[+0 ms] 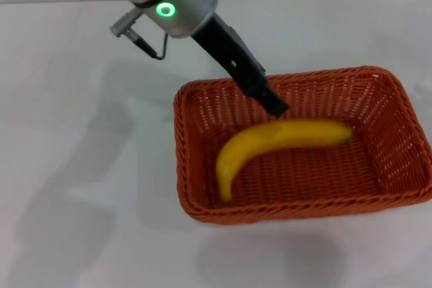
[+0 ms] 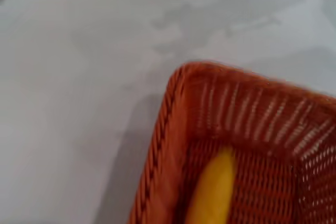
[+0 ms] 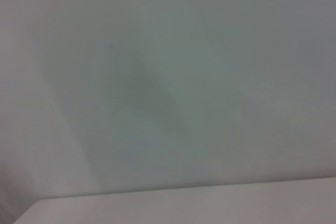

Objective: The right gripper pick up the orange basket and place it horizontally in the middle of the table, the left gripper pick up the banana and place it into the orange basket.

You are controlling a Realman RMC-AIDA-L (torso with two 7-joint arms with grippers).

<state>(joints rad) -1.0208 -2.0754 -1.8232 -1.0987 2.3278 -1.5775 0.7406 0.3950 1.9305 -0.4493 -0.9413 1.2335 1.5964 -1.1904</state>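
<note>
banana (image 1: 270, 141): yellow, curved, lying inside basket (image 1: 196, 109), which sits lengthwise on tabletop (image 1: 74, 133) | step: placing looks done or nearly | left gripper (image 1: 275, 106): above banana's middle, jaws' state unclear | next: lift clear without snagging rim | right gripper: not visible

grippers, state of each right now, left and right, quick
Left gripper: over the orange woven basket, tool tip just above the curved yellow banana; open or shut cannot be told.
Right gripper: not in view.
</note>
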